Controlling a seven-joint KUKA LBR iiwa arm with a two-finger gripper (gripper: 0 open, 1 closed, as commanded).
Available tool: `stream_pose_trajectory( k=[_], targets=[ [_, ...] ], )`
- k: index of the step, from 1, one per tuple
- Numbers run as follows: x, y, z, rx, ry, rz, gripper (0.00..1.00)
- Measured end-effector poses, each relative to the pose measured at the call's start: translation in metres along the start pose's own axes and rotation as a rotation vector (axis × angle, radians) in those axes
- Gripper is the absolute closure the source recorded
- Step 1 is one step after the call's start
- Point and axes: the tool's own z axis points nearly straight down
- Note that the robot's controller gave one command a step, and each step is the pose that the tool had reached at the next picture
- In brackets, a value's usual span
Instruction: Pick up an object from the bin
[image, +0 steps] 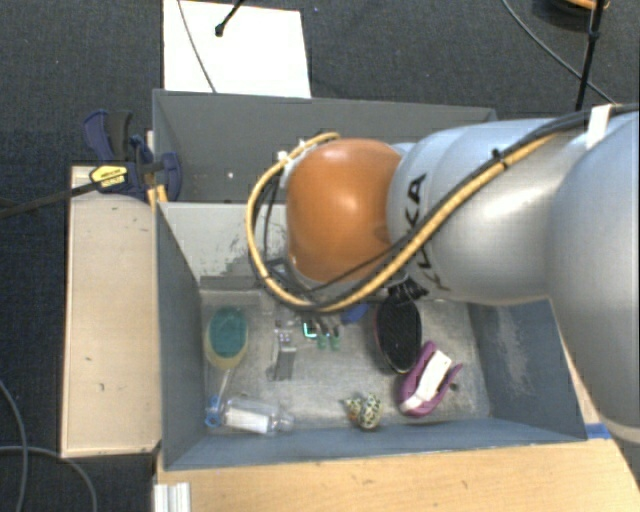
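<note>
Gripper (286, 356) down just left of the black oval thing (398, 333), open/closed can't tell; green-yellow round pad (227, 335) farther left looks light, soft, prob best pinched across its rim.

I read the bin (190, 290) as matt grey metal, with a scuffed, rough floor. The orange wrist cover (335, 215) is smooth and glossy, and the arm shell (520, 220) is smooth satin silver. At the bin's 8 o'clock lies a clear plastic piece (245, 418). At 3 o'clock lies a black oval (398, 333) with a glossy surface.
</note>
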Motion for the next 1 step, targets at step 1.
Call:
stream_pose_trajectory(
  k=[1],
  targets=[
    [-0.0507,0.0367,0.0912,0.000,-0.005,-0.149,0.00]
  ],
)
